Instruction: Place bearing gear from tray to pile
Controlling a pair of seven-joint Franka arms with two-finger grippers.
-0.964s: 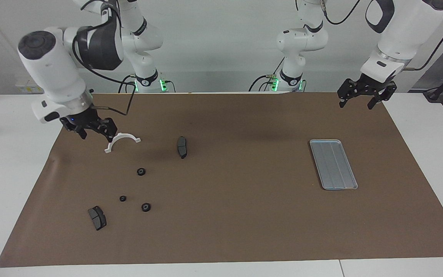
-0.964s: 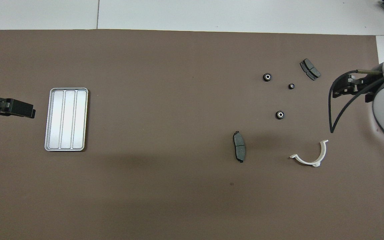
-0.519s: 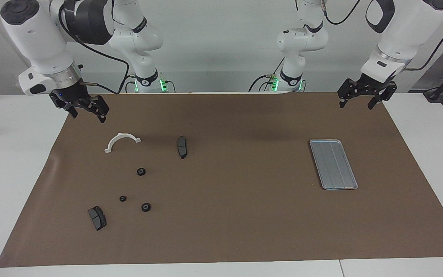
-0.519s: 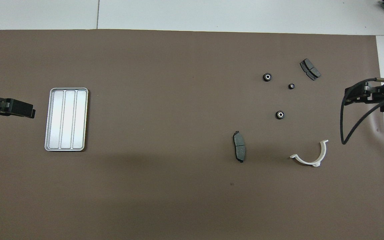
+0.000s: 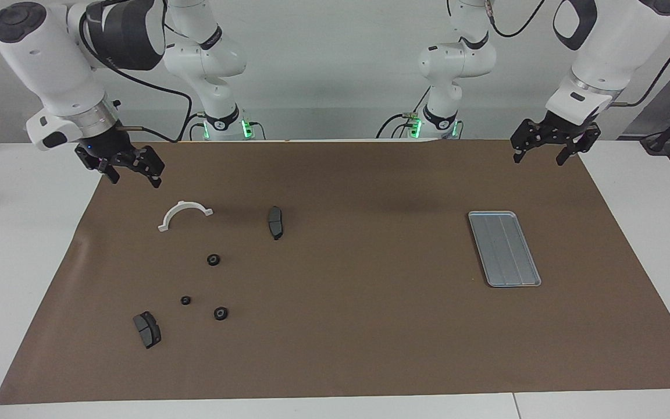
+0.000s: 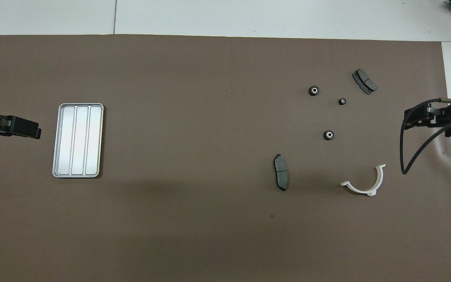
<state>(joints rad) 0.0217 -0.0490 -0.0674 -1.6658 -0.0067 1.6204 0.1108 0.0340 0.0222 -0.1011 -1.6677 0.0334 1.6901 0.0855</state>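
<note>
The flat rectangular silver-grey metal tray (image 5: 504, 249) with raised rim and lengthwise ridges lies on the brown paper mat (image 5: 346, 326) toward the left arm's end of the surface; nothing rests in it. The pile is a loose scatter of parts on the same mat toward the right arm's end, well apart from the tray. It comprises three small black round gears, a white half-ring bracket and two dark grey curved brake pads. The first gear (image 5: 213, 259) lies nearest the robots of the three; the smallest gear (image 5: 185, 300) and the third gear (image 5: 221, 313) lie farther out, near one another but apart. The white half-ring bracket (image 5: 184, 215) lies nearer to the robots than all three gears. One dark grey brake pad (image 5: 275, 222) lies beside the bracket, toward the middle of the mat; the other brake pad (image 5: 147, 329) lies farthest from the robots, near the smallest gear. No part touches another.

The right gripper (image 5: 128, 169) hangs over the mat's edge near the bracket, its fingers spread wide and holding nothing. The left gripper (image 5: 538, 156) waits in the air over the mat near the tray, above no part, its fingers likewise spread and bare.
</note>
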